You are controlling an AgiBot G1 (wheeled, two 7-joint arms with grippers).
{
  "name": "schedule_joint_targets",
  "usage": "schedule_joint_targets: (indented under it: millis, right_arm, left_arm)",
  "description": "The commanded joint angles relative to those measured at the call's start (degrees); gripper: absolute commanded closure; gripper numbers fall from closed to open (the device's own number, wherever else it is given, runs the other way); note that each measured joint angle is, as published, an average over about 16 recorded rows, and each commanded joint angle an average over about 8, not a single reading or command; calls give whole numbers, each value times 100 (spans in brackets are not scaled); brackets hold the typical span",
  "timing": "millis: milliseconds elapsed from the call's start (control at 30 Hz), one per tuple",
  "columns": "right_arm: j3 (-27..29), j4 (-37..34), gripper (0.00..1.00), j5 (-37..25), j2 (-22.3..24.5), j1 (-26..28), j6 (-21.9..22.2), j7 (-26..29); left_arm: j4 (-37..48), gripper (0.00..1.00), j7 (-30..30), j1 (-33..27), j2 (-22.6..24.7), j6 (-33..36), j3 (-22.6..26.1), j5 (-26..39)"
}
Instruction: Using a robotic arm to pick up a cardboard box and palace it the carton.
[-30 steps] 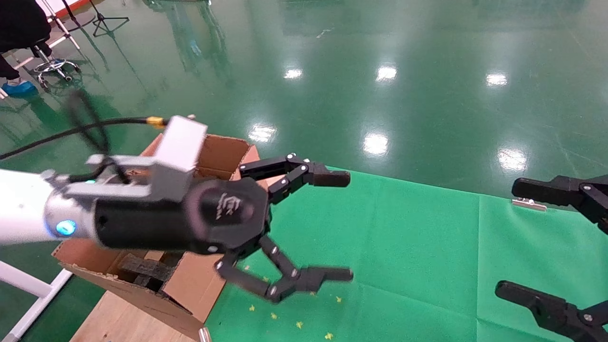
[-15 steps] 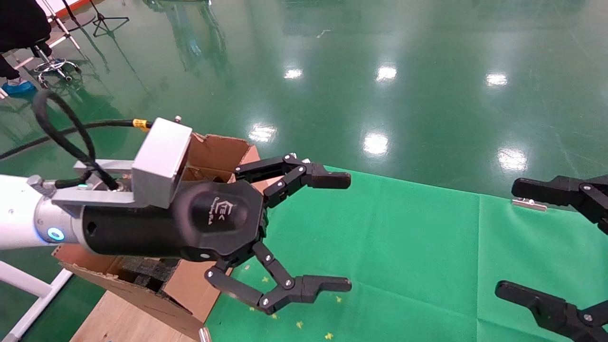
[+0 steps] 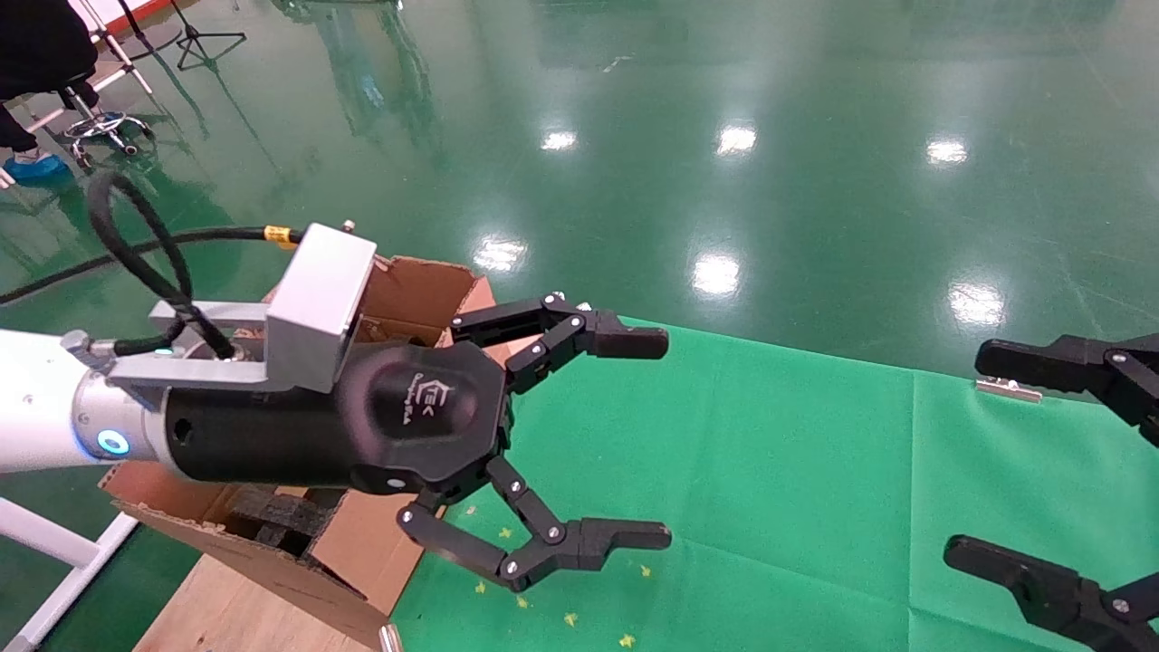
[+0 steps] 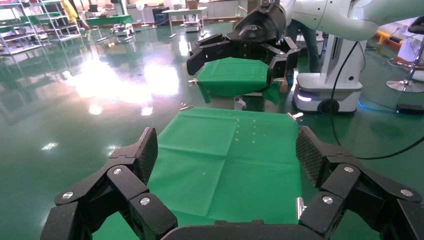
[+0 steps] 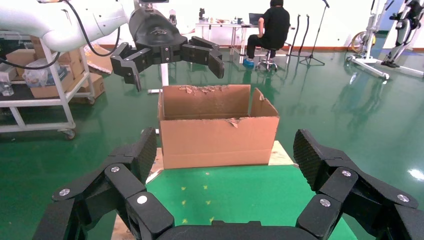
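- The robotic arm (image 3: pixel 36 398), white with a silver wrist and a blue light ring, reaches in from the left edge of the head view, above the carton (image 3: pixel 426 290) in the lower left.
- The left gripper (image 3: pixel 647 439) sits left of centre in that view, over the border between the carton and the green cloth (image 3: pixel 815 471); its 2 fingers are spread wide and released, with nothing between them.
- In the left wrist view the same fingers (image 4: pixel 142 152) frame only bare green cloth.
- The carton stands at the left end of the cloth, its flaps ragged; dark foam pieces (image 3: pixel 272 516) show inside near the lower left of the head view.
- In the right wrist view the carton (image 5: pixel 217 135) stands upright at centre frame, with the left gripper (image 5: pixel 170 60) hanging above it in the upper left.
- The right gripper (image 3: pixel 1041 462) rests at the right edge of the head view above the cloth, fingers parted and holding nothing.
- No cardboard box other than the carton itself can be made out in any view; whether one lies inside the carton cannot be told.
- A glossy green floor (image 3: pixel 724 136) fills the upper part of the head view.
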Motion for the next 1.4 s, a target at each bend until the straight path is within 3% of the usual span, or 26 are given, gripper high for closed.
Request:
schedule_joint_targets:
  millis: [33, 1400]
  right_arm:
    - [0, 0, 0, 0, 0, 0, 0, 0]
    - [0, 0, 0, 0, 0, 0, 0, 0]
  left_arm:
    - [5, 0, -4, -7, 0, -3, 8, 7]
    - [22, 0, -17, -35, 0, -16, 41, 35]
